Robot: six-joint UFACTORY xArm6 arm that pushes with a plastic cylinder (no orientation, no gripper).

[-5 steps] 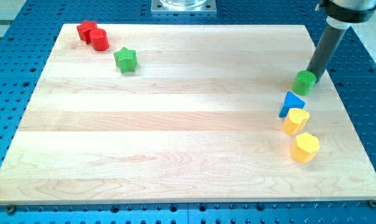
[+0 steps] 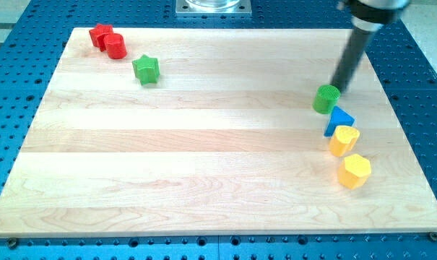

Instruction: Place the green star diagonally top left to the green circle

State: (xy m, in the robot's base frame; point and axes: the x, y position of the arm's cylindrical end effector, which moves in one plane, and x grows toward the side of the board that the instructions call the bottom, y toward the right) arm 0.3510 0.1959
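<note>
The green star (image 2: pixel 146 69) lies at the board's upper left. The green circle (image 2: pixel 325 99) stands at the right side of the board, far from the star. My tip (image 2: pixel 337 91) is just to the upper right of the green circle and touches or nearly touches it. The dark rod rises from there toward the view's top right.
A red star (image 2: pixel 99 34) and a red cylinder (image 2: pixel 116 45) sit together at the top left corner. A blue triangle (image 2: pixel 339 119) lies just below right of the green circle, with a yellow block (image 2: pixel 344 140) and a yellow hexagon (image 2: pixel 355 170) below it.
My tip has moved left and the green circle has slid left with it, by about forty pixels. The other blocks have not moved.
</note>
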